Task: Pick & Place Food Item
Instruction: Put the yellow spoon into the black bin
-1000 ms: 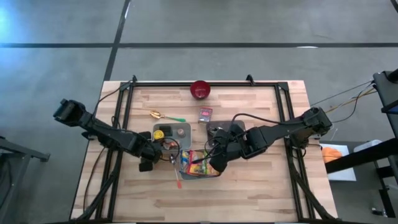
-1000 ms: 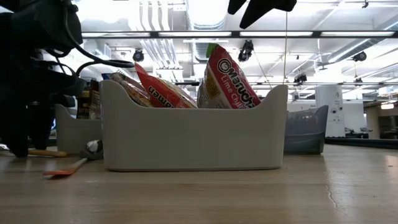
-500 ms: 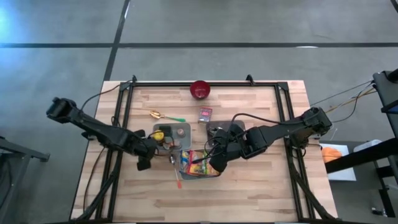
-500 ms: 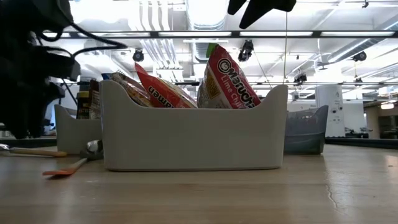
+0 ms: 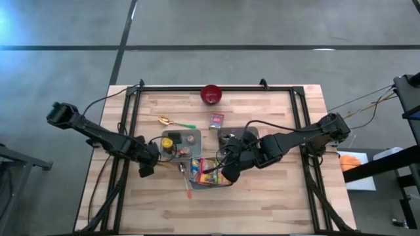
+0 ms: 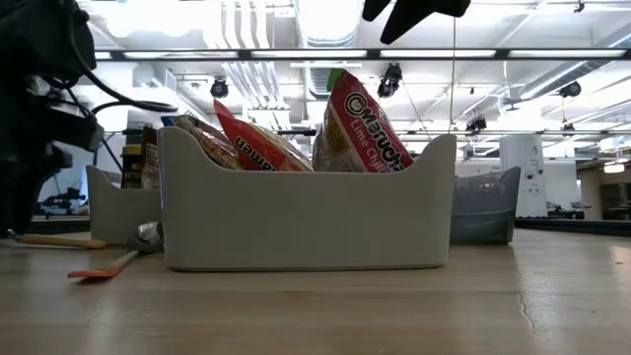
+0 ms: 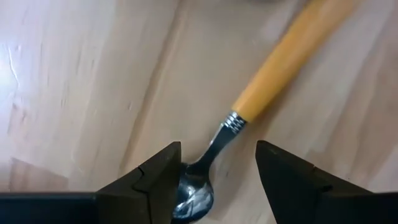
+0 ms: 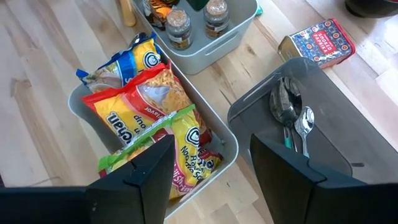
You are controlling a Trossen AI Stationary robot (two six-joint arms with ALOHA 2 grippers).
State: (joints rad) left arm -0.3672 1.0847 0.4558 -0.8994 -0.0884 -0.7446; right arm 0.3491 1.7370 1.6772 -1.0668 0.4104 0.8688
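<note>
Bins (image 5: 211, 185): perhaps three; one red bowl (image 5: 211, 94), two arms.

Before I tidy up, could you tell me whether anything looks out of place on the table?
Three spoons lie loose on the wood: an orange-handled spoon by the left gripper, a red-handled one beside the noodle bin, and a green-handled one.

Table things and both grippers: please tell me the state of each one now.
Left gripper: open, over the wooden-handled spoon, which lies flat on the table.
Right gripper: open, empty, above the noodle bin.
Noodle bin: full of packets.
Dark bin: holds spoons.
Red bowl: upright.
</note>
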